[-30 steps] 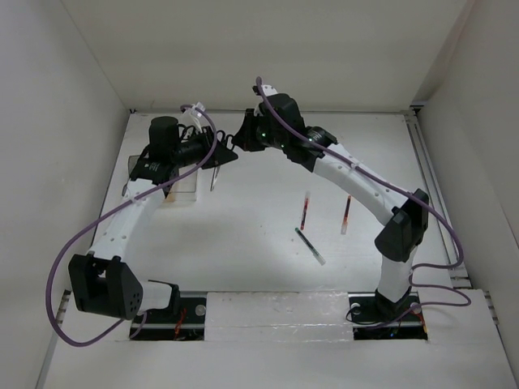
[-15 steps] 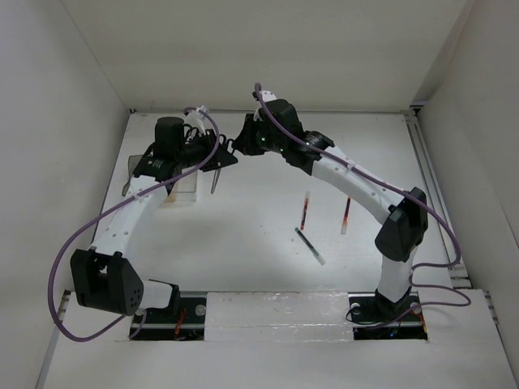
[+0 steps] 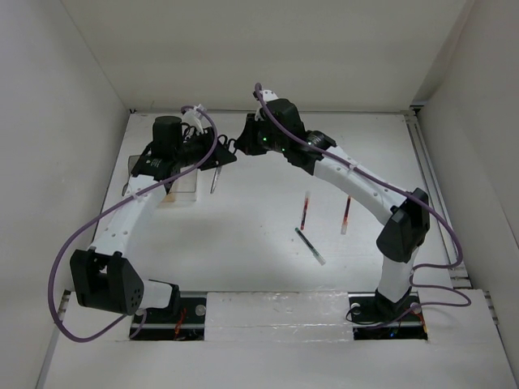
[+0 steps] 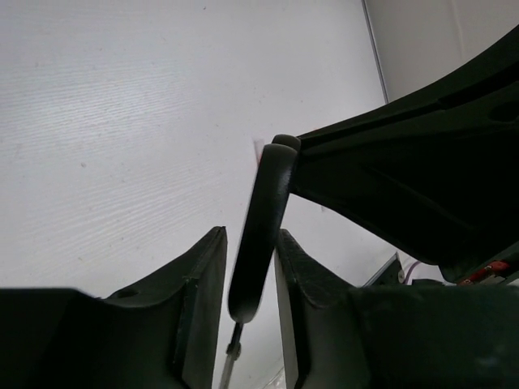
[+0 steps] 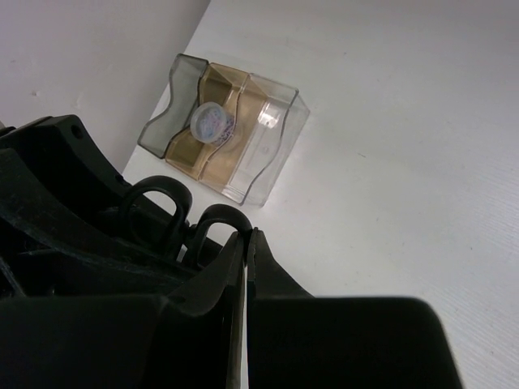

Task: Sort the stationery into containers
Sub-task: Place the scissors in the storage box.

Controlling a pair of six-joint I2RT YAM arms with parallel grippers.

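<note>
**A:** What's changed?

**B:** Nothing by the near edge. The black pen [image 3: 309, 245], and just beyond it a red pen [image 3: 304, 209] and a second red pen [image 3: 346, 213], lie where they were, right of centre. Farther in, toward the far-left corner, the right gripper [image 3: 237, 146] is still up against the left gripper [image 3: 216, 157]. A second ago they were already together; now they still meet tip to tip.

**A:** Meaning?

**B:** I'd judge it a handover or regrip of the scissors [image 4: 258, 235]. The pens wait until that's settled.

**A:** How do the scissors sit against the jaws?

**B:** They're in the air. The left jaws are slightly open around a handle loop, with the blades hanging toward the surface. The right jaws are together with only a slit between them, tips against the handles. I cannot tell whether they pinch anything.

**A:** And the tray [image 5: 272, 150]?

**B:** It's beyond, at the left edge, with the roll [image 5: 209, 123] already in its tan compartment. The scissors hang just beside it, not over it.
</note>
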